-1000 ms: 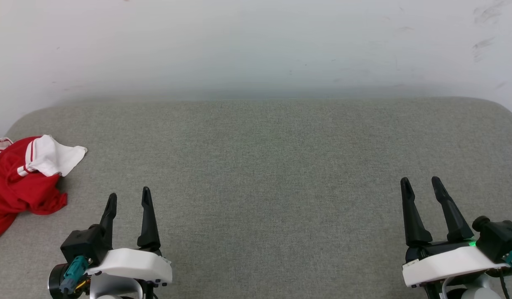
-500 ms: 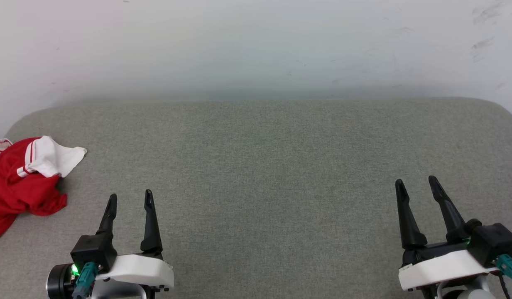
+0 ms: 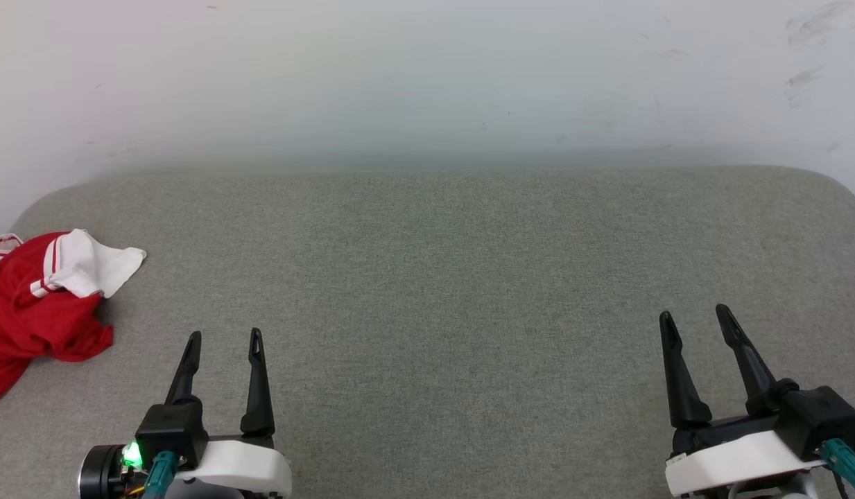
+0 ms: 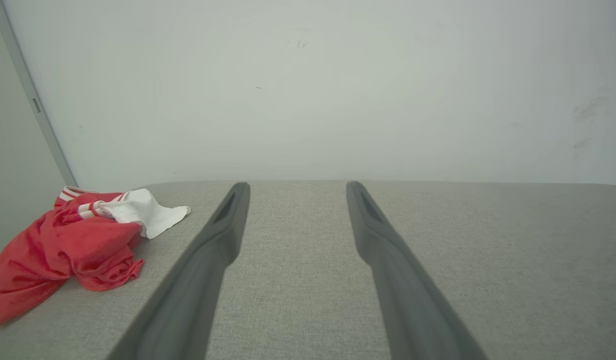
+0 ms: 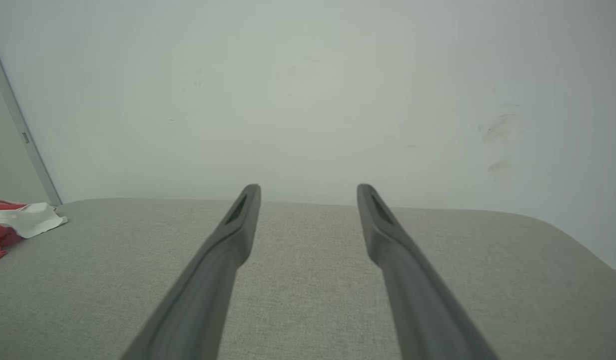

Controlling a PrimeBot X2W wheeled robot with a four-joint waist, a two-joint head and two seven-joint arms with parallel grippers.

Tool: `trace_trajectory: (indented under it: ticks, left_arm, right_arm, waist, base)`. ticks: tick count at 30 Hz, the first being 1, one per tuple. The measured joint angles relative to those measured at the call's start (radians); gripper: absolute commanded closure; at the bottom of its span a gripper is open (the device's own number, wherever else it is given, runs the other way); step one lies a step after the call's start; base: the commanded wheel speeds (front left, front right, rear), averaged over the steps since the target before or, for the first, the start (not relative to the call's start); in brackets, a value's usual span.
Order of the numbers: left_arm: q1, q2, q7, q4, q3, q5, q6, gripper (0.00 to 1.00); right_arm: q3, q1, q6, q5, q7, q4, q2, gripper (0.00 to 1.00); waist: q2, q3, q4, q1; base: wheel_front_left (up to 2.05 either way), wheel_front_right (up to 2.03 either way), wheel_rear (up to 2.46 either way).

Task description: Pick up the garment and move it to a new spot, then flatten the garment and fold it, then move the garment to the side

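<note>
Garment (image 3: 25,319) bunched on cushion (image 3: 434,277), left gripper (image 3: 225,333), right gripper (image 3: 694,311) spread, empty (wall (image 3: 427,69) behind)

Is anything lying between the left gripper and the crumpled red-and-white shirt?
Nothing visible does: just grey fabric surface lies between the open left gripper and the crumpled red jersey shirt with white sleeves.

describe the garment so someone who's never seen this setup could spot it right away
A wide grey fabric surface runs along a white wall. At its left edge, beyond the left claw, lies the garment in a crumpled heap. What sets it apart is bright red cloth against the grey, with a white sleeve edged in red-and-white stripes.
</note>
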State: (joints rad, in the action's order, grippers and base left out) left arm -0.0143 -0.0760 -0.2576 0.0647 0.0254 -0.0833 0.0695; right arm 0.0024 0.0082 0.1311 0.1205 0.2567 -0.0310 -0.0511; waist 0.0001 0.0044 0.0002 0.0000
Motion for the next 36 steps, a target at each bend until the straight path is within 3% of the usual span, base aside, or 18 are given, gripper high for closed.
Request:
trace_trajectory:
  ticks: [18,36]
  left_arm:
    - [-0.002,0.024,-0.005,0.030,-0.053,-0.005,-0.051,0.00]
    - [-0.002,0.025,-0.005,0.046,-0.050,-0.009,-0.055,0.00]
  right_arm:
    - [-0.009,0.007,0.000,0.067,0.007,-0.036,0.000,0.00]
    - [-0.005,0.009,0.000,0.071,0.007,-0.035,0.000,0.00]
  waist:
    - [0.0000,0.001,0.002,0.0000]
    - [0.0000,0.002,0.014,0.0000]
  base:
    - [0.00,0.00,0.00]
    - [0.00,0.00,0.00]
